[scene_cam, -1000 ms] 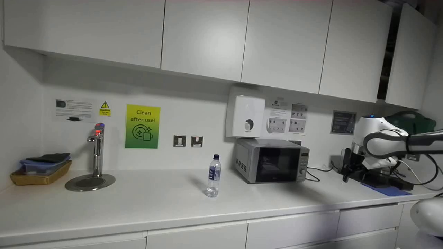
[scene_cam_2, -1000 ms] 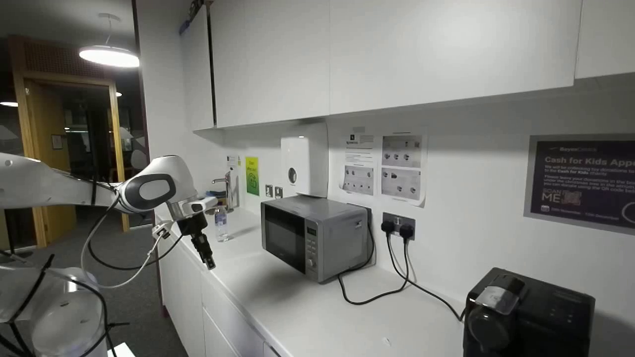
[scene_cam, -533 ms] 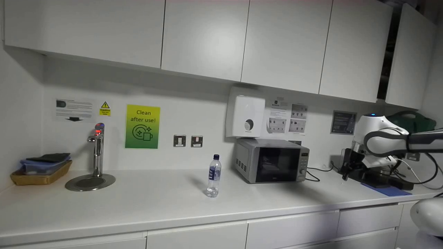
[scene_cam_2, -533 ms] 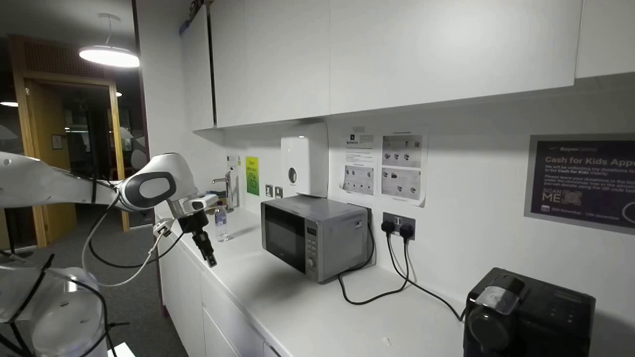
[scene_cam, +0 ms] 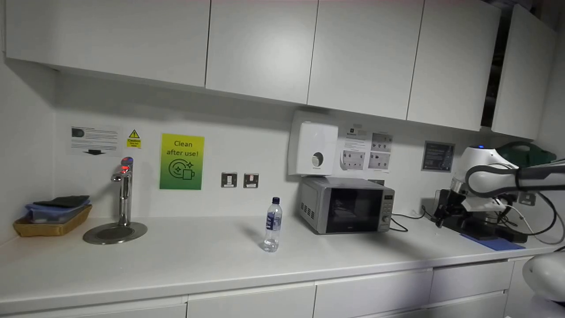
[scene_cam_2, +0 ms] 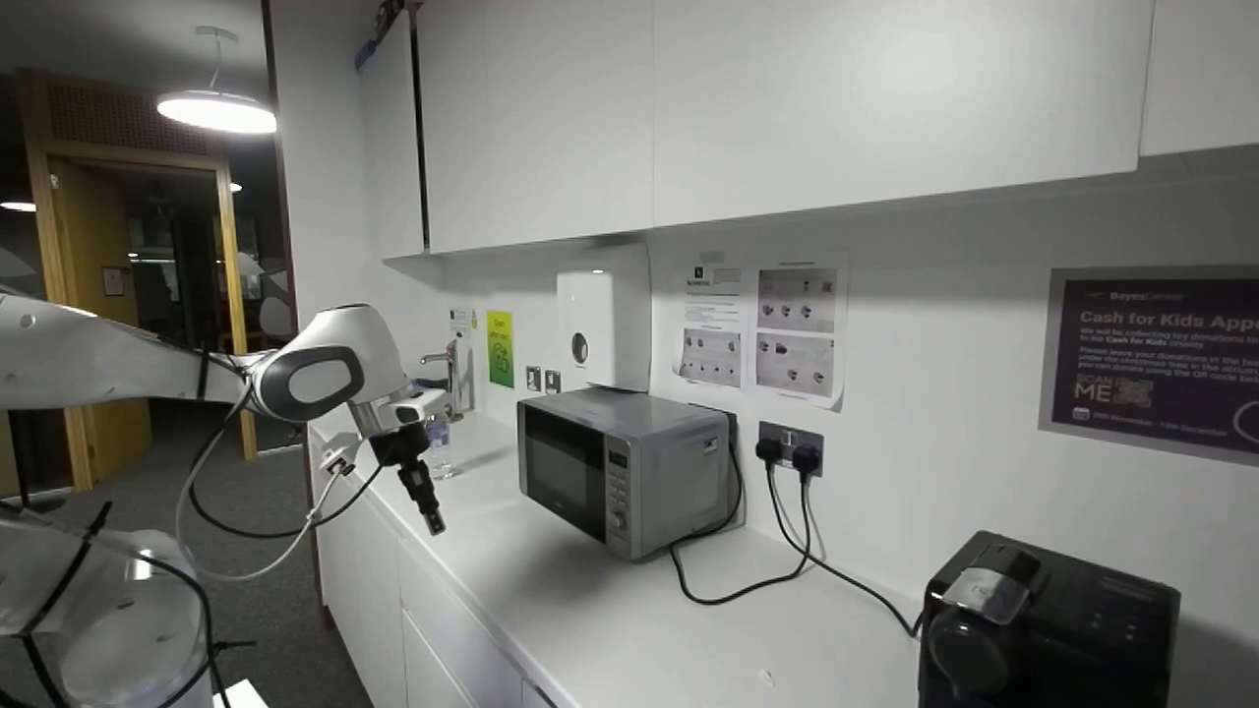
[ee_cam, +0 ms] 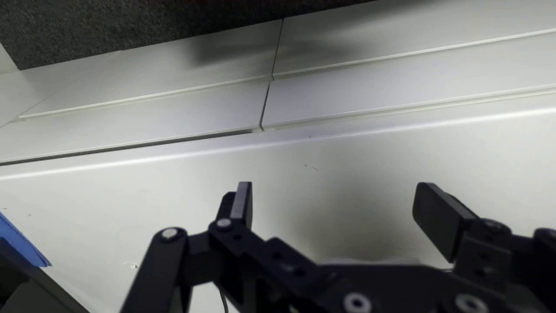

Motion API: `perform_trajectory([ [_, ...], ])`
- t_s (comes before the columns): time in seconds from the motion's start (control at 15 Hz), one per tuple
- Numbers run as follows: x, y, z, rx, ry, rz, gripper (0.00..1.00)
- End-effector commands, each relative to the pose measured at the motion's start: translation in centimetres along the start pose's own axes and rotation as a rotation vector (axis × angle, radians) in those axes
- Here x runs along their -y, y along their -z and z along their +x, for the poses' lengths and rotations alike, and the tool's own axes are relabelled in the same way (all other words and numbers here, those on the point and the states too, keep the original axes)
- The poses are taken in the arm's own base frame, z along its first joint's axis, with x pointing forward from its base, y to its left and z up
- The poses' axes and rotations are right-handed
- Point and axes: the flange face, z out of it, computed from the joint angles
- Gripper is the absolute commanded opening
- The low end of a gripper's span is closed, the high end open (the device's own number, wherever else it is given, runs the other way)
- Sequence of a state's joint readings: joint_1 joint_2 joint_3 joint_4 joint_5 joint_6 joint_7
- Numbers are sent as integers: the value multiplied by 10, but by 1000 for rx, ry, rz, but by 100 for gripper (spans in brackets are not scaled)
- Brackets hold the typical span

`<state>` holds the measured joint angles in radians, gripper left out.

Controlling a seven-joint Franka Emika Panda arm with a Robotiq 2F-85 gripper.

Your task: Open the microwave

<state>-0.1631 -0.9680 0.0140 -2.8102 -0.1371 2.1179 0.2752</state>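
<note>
The microwave [scene_cam: 313, 204] is a silver-grey box on the counter, with a dark glass door and a control panel at the side. In both exterior views its door is shut; it also shows in an exterior view [scene_cam_2: 679, 482]. My gripper [ee_cam: 334, 187] is open and empty in the wrist view, with the fingers wide apart over the white counter. In an exterior view the gripper [scene_cam_2: 433, 521] points down in front of the microwave, apart from it. In an exterior view the gripper [scene_cam: 438, 221] is to the right of the microwave. The microwave does not clearly show in the wrist view.
A water bottle [scene_cam: 273, 227] stands on the counter left of the microwave. A white dispenser [scene_cam: 313, 148] hangs on the wall above it. Black cables [scene_cam_2: 728, 595] lie beside it. A black appliance [scene_cam_2: 1092, 610] and a blue mat [scene_cam: 494, 243] are farther along the counter.
The arm and gripper have shifted slightly, a little to the right in an exterior view. The microwave and its door have not moved.
</note>
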Motion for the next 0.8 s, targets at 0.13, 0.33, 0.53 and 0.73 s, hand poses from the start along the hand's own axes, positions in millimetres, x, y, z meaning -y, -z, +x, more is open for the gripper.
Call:
perform_trajectory([
  [0.13, -13, -32, 23, -1, 4, 36, 100],
  [0.33, -13, -52, 33, -5, 24, 40, 100],
  [0.53, -12, -69, 44, -18, 45, 40, 100],
  [0.73, -12, -86, 55, -32, 60, 33, 100],
])
